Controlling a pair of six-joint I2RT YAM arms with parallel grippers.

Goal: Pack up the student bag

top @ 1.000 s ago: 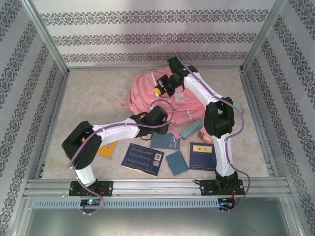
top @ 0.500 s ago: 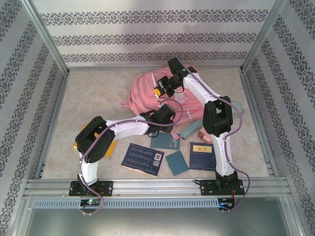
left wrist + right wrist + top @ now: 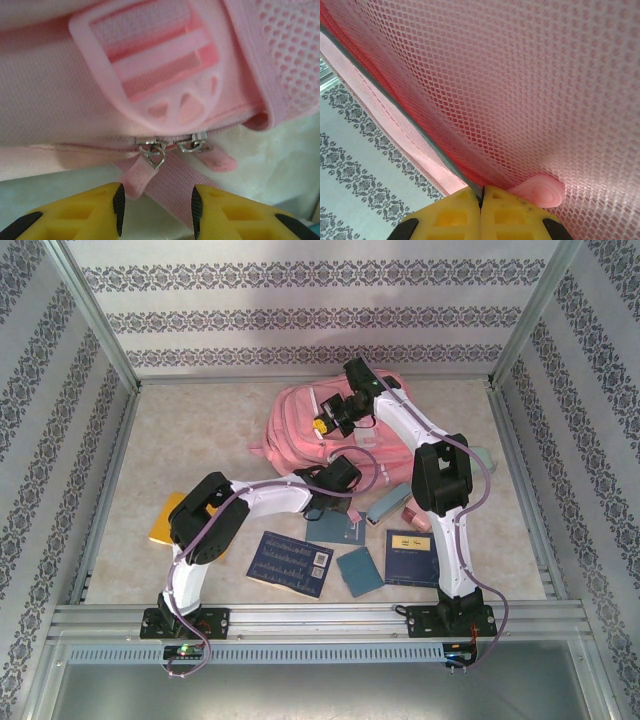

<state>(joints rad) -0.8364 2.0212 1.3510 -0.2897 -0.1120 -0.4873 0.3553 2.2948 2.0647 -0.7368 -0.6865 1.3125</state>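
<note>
On the pale counter [image 3: 200, 435], the pink bag [image 3: 288, 430] lies just ahead of both tools. The right tool [image 3: 481, 199] is pinched shut on its mesh. The left tool [image 3: 156, 212], open and empty, faces the zipper pulls [image 3: 172, 147], which look closed. Books [image 3: 292, 563] near it are not yet packed.

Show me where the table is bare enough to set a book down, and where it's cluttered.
Bare: the far-left stretch of the table, between the left rail and the student bag, and the far-right corner past the bag. Crowded: the near middle in front of the bag, around the dark blue book. An orange notebook takes the near left.
</note>
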